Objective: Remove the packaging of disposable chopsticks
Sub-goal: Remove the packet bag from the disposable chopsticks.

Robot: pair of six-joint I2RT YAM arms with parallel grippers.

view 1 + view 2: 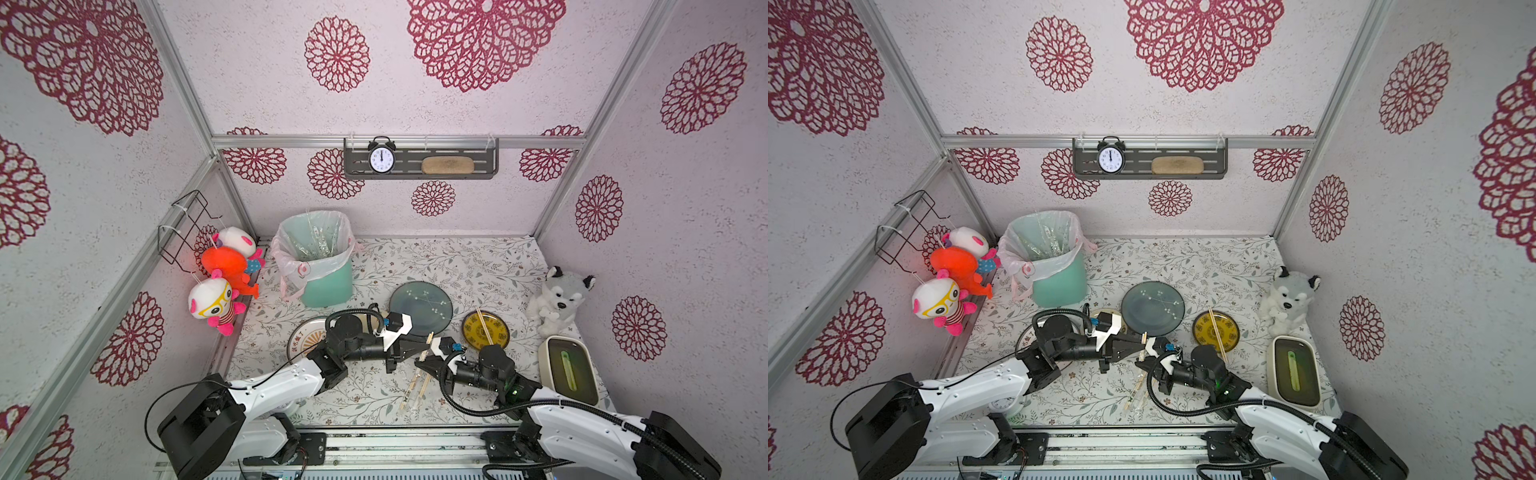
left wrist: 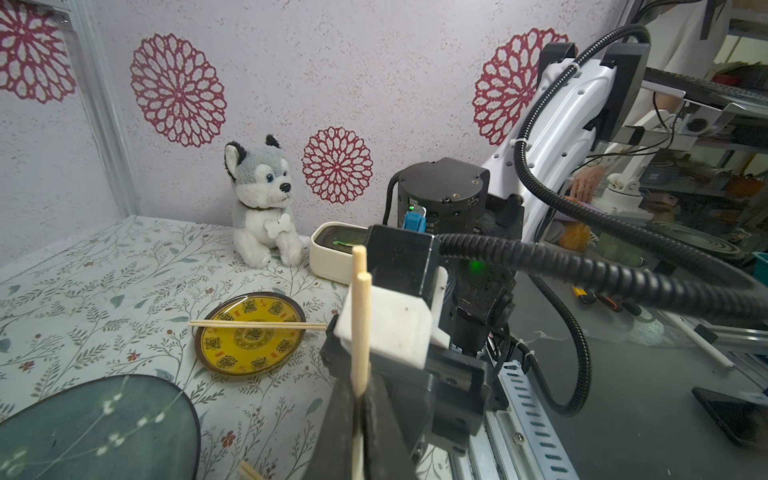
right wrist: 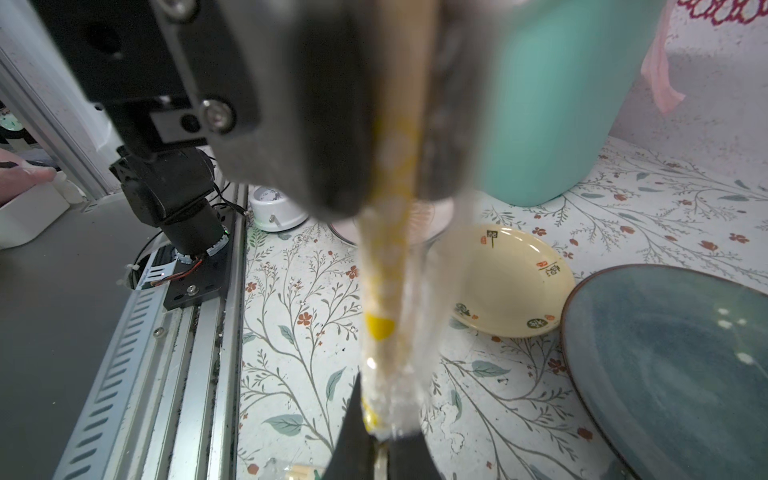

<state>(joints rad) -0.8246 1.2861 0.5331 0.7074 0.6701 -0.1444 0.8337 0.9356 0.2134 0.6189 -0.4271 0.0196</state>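
Note:
My left gripper (image 1: 427, 341) (image 2: 360, 395) is shut on the bare upper ends of a pair of disposable chopsticks (image 2: 360, 324), held upright above the table. The lower part of the pair sits in its clear packaging (image 3: 390, 386). My right gripper (image 3: 376, 440) (image 1: 419, 364) is shut on that sleeve's bottom end, just below the left gripper. Two more wrapped pairs lie on the table near the front edge. A bare pair (image 1: 484, 326) (image 2: 257, 325) rests across the yellow plate (image 1: 498, 336). Empty sleeves (image 1: 316, 241) stand in the lined teal bin (image 1: 328, 286).
A blue-grey plate (image 1: 420, 308) lies just behind the grippers, with a cream dish (image 3: 507, 282) and a white patterned plate (image 1: 301, 338) under the left arm. A husky plush (image 1: 559, 299) and a white box (image 1: 569, 370) stand at the right; plush toys (image 1: 220, 282) hang on the left wall.

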